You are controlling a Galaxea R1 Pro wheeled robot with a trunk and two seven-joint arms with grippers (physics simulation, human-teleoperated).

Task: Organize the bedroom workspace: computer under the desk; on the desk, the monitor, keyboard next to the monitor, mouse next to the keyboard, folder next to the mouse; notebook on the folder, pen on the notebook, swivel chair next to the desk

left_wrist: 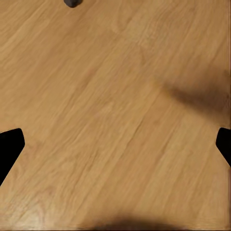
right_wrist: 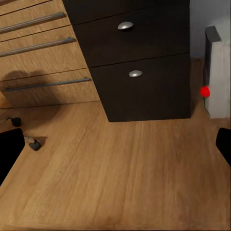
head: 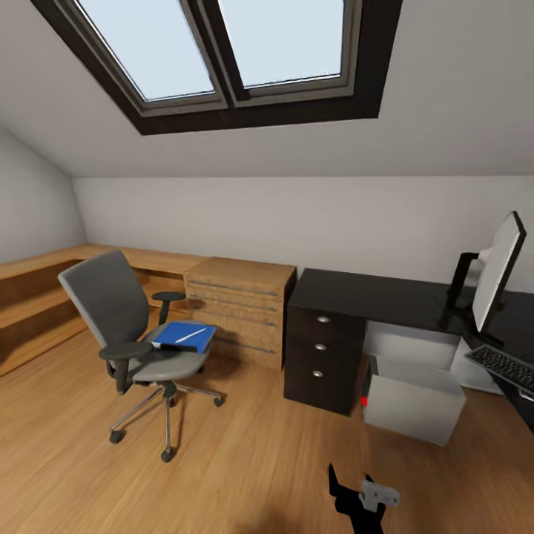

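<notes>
**Attic bedroom workspace seen from the robot, both grippers empty**

In the head view we see the grey swivel chair (head: 122, 326) standing on the wooden floor (head: 245, 460), well apart from the black desk (head: 371, 297). On its seat lies the blue folder (head: 183, 335), with a white pen (head: 191, 335) resting on top; we cannot tell whether a notebook lies between them. The monitor (head: 498, 271) stands on the desk at the far right, tilted, and the keyboard (head: 506, 366) lies just in front of it on the desk edge. The grey computer (head: 411, 397), marked by a red light, sits on the floor under the desk, beside the desk's black drawer unit (head: 322, 356). A light wooden chest of drawers (head: 239, 308) stands between chair and desk.

In the left wrist view the left gripper (left_wrist: 115, 147) has its fingers (left_wrist: 9, 147) spread wide apart over bare floor, holding nothing. In the right wrist view the right gripper (right_wrist: 115, 147) is likewise spread wide and empty; beyond its fingertips (right_wrist: 10, 149) we see the black drawer unit (right_wrist: 139, 72), the computer (right_wrist: 219, 77) and a chair caster (right_wrist: 33, 143) near one finger.
</notes>
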